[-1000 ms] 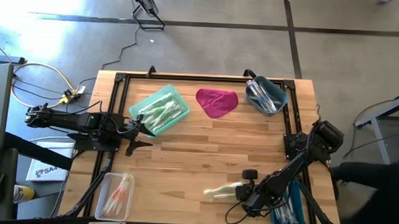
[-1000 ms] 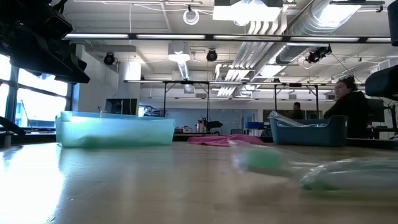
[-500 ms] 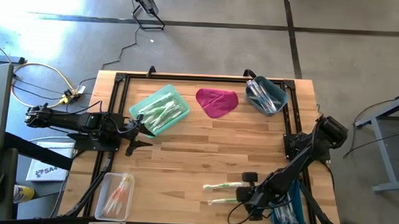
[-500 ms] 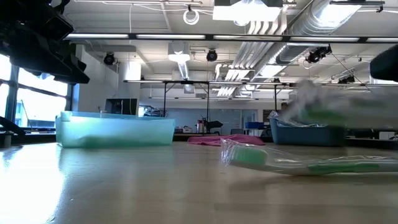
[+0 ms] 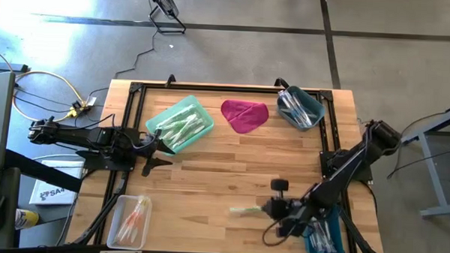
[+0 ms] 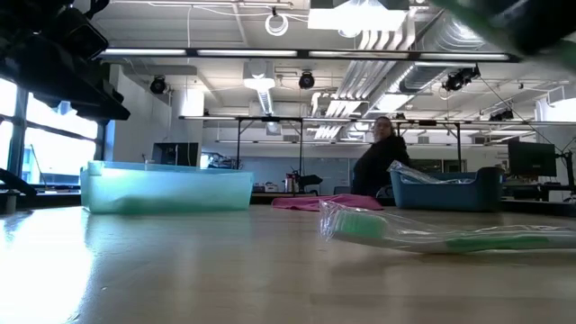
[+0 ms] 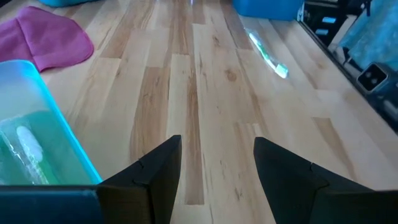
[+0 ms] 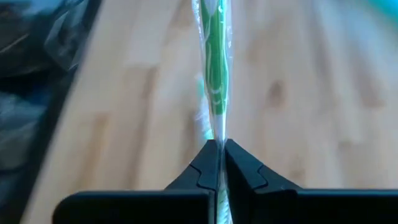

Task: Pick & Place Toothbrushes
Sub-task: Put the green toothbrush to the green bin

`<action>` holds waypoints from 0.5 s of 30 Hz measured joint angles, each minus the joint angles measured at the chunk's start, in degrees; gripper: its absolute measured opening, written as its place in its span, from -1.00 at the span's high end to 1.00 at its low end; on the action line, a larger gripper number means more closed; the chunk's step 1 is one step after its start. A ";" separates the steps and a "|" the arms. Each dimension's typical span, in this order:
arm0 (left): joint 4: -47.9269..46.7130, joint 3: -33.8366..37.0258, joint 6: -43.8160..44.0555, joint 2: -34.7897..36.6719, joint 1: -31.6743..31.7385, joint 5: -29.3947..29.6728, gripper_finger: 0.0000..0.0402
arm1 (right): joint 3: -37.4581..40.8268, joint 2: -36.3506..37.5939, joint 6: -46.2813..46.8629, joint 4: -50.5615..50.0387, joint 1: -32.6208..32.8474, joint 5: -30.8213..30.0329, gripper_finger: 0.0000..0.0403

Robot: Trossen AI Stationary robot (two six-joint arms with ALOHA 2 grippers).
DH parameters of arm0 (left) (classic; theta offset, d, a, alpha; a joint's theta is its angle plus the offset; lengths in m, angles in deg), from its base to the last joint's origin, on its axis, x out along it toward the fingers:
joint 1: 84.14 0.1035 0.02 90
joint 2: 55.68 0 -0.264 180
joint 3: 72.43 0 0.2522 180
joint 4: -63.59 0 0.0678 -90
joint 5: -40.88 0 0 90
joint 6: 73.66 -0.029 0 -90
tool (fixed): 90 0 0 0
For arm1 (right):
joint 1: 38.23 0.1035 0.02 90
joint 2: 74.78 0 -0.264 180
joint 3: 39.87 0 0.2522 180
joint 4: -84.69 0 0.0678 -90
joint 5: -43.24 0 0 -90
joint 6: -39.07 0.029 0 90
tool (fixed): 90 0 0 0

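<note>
Green-handled and sealed in a clear wrapper, one toothbrush (image 8: 215,74) is pinched at its near end between the clenched fingers of the right gripper (image 5: 271,209), over the near right part of the wooden table (image 5: 231,160). Its long axis runs straight out from the fingertips, and in the high view it points away from the gripper toward the table's middle. By my reading, the pale green tray (image 5: 181,122) of like-coloured brushes is its likely home, far off toward the back left, so the brush must travel diagonally. The left gripper (image 5: 155,151) waits beside that tray, fingers spread and holding nothing.
</note>
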 joint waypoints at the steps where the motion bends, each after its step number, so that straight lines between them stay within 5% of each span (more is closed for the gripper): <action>1: 0.03 0.00 0.72 0.00 0.00 0.00 0.03 | 0.00 0.63 -0.94 0.07 -0.79 -1.60 0.98; 6: 0.01 0.00 2.19 0.00 0.02 0.00 0.03 | -0.03 2.41 -6.27 3.18 -4.89 -6.09 0.98; 15: 0.21 0.00 2.02 -0.02 0.00 0.00 0.03 | -0.09 2.36 -10.56 7.04 -14.66 -1.74 0.98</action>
